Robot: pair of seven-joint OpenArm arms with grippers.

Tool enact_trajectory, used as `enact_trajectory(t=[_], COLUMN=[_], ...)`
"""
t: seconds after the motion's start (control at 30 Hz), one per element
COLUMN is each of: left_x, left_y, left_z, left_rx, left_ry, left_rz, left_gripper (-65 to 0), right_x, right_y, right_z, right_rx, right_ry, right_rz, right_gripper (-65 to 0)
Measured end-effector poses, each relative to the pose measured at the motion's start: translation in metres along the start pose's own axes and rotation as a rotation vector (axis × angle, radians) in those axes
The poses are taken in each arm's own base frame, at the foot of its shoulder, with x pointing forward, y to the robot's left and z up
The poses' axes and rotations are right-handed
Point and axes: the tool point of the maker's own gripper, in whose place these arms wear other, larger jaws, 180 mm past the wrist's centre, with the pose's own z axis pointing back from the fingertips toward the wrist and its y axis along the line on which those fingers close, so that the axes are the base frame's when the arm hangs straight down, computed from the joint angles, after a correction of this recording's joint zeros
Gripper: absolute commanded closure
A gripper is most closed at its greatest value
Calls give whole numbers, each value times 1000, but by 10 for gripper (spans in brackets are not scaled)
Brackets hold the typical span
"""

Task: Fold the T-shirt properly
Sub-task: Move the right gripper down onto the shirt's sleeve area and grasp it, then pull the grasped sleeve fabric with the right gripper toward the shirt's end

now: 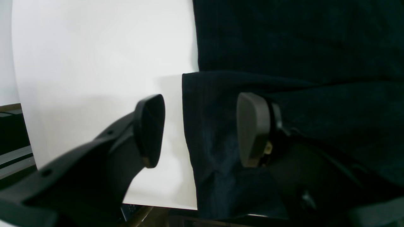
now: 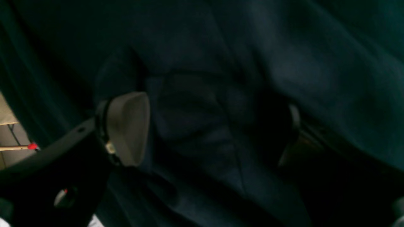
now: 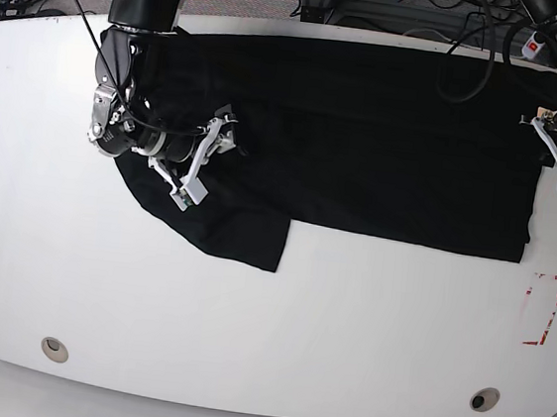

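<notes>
— Where does the T-shirt (image 3: 366,138) lie, and why are the arms out at its two ends?

— It is spread flat across the far half of the white counter (image 3: 246,325), one sleeve hanging toward the near side on the base view's left. My guess is that each arm is taking an end so the cloth can be lifted and folded evenly.

— What is the left pincer (image 1: 200,129) doing?

— Its jaws are apart and straddle the shirt's edge — the dark finger (image 1: 150,129) over bare counter, the grey pad (image 1: 252,129) over the cloth. Nothing is pinched yet; it looks lined up to close on that hem.

— And the right pincer (image 2: 208,132)?

— It stands wide open over a bunched fold near the sleeve. One grey pad (image 2: 127,127) shows plainly; the other is lost in the dark. I see cloth between the jaws, but no grip on it.

— Anything in the way?

— Hardly. A red tape outline (image 3: 545,311) marks the counter near the shirt's right end, two round holes (image 3: 54,348) sit near the front edge, and cables trail behind the far edge — all away from the cloth. The rumpled sleeve itself looks like the real nuisance.
</notes>
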Motion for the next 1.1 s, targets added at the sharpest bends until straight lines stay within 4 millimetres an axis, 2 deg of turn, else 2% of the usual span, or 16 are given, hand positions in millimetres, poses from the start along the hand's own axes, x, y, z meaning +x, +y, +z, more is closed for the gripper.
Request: enact_trajectory(t=[0.3,0.4,0.43,0.57,0.77,0.93,1.1], left_x=[0,0,0,0,0,0,0], left_y=[0,0,0,0,0,0,0], left_z=[0,0,0,0,0,0,0], left_rx=[0,0,-1,1,0,0,0], left_ry=[0,0,0,1,1,1,1], left_rz=[0,0,0,0,0,0,0], left_gripper=[-338,-338,-338,-338,-338,-338,-338], right_x=[0,-2,-3,-2,-2,-2,-1], right_y=[18,25,26,26,25,25,24], right_z=[-12,-16,-16,-16,-16,-16,-15], right_rx=[43,60,62,61,58,58,56], right_ry=[5,20,22,22,20,20,18], right_rz=[5,21,24,24,22,22,25], right_gripper=[-491,-396,-344,-211,-163,0,0])
